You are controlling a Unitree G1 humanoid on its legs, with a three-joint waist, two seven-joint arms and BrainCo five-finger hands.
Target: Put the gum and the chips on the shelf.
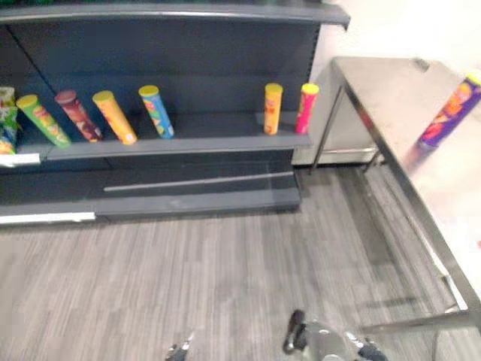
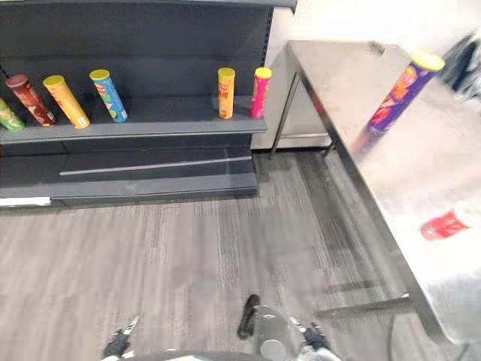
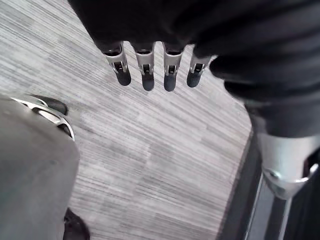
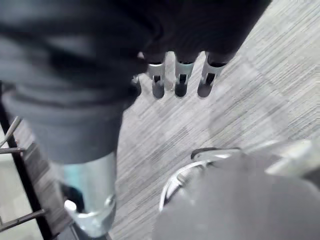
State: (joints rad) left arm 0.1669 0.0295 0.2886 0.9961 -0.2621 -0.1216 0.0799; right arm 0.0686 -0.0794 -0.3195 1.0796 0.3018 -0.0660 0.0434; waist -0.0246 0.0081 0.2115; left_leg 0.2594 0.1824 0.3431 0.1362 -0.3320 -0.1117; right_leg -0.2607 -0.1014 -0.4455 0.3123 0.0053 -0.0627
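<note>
- Purple chips can (image 2: 396,93): upright on table (image 2: 338,83), yellow lid, label print too small to read.
- Red canister (image 2: 451,223): upright on table, nearer robot, well apart from purple chips can.
- Shelf (image 1: 210,131), cans upright in row: green can (image 1: 43,119), dark red can (image 1: 77,115), orange can (image 1: 114,116), blue can (image 1: 156,110), second orange can (image 1: 273,108), pink can (image 1: 307,107).
- Left hand (image 3: 144,65), right hand (image 4: 181,77): fingers straight, empty, above grey floor (image 1: 188,263).
</note>
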